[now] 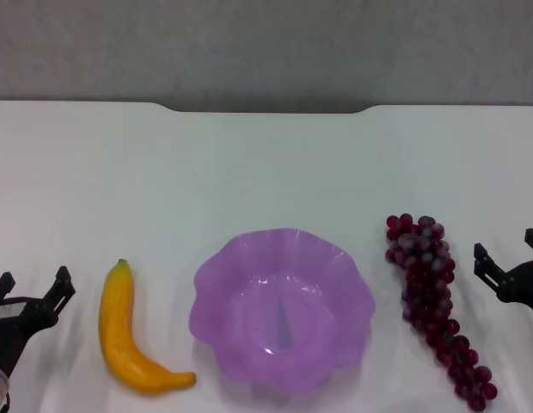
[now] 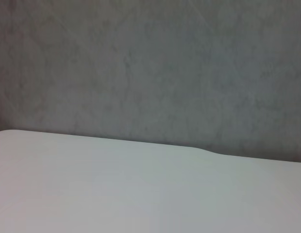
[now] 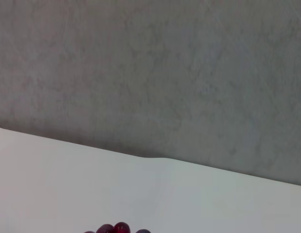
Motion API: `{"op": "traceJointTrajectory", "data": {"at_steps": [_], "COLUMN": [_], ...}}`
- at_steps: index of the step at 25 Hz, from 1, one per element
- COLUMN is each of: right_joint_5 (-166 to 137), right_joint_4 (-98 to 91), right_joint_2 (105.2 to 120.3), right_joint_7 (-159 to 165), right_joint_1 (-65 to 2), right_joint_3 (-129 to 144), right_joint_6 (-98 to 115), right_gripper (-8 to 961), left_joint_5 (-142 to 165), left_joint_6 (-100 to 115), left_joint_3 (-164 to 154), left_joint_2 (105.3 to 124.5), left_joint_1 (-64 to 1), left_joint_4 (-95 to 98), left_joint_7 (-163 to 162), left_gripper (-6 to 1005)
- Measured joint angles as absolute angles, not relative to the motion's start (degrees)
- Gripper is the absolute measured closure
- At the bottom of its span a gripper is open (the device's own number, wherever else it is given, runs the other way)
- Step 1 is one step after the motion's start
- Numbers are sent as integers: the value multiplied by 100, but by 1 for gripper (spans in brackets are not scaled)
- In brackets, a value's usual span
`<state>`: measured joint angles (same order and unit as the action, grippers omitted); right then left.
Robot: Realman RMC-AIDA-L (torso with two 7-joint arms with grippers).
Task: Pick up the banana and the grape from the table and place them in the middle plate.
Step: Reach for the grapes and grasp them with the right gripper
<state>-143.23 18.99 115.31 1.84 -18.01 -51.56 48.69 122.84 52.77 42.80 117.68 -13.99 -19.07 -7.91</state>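
Head view only: banana (image 1: 129, 331) left of the middle plate (image 1: 217, 277), grape (image 1: 434, 301) right of it; right wrist view shows only grape tops (image 3: 116, 228). Left claw (image 1: 33, 288) and right claw (image 1: 507, 249) flank them at the desk (image 1: 266, 163) sides, fingers spread and holding nothing.

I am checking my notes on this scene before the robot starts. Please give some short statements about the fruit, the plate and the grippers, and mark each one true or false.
1. The banana lies on the table, on the robot's left of the plate. True.
2. The grapes are already in the plate. False: they lie on the table on the robot's right of it; the plate holds no fruit.
3. The left gripper holds the banana. False: it is open and apart from the banana, out toward the table's left edge.
4. The right gripper is open, beside the grapes and not touching them. True.
5. The plate is purple with a wavy rim. True.
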Motion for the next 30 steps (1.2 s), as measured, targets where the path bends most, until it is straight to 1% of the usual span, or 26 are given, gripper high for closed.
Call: {"op": "traceJointTrajectory", "data": {"at_steps": [18, 20, 23, 26, 30], "right_joint_5": [-14327, -14325, -14324, -14325, -14315], "right_joint_4": [1934, 2106, 2736, 3895, 5473], "right_joint_2": [11530, 11504, 11447, 11398, 11444], "right_joint_7": [184, 94, -510, -1459, -2464], "right_joint_1": [-1815, -1809, -1662, -1291, -789], "right_joint_3": [-5165, -5203, -5432, -5999, -6669], "right_joint_6": [4834, 4757, 4368, 3320, 1746], "right_gripper": [127, 128, 129, 130, 132], "left_joint_5": [12288, 12288, 12288, 12287, 12283], "left_joint_6": [5272, 5272, 5271, 5269, 5267], "left_joint_3": [4282, 4293, 4300, 4304, 4311], "left_joint_2": [11768, 11768, 11765, 11761, 11759], "left_joint_1": [-1388, -1373, -1347, -1329, -1327], "left_joint_4": [-1900, -1881, -1871, -1865, -1863], "left_joint_7": [-790, -785, -777, -777, -785], "left_gripper": [106, 106, 106, 105, 106]}}
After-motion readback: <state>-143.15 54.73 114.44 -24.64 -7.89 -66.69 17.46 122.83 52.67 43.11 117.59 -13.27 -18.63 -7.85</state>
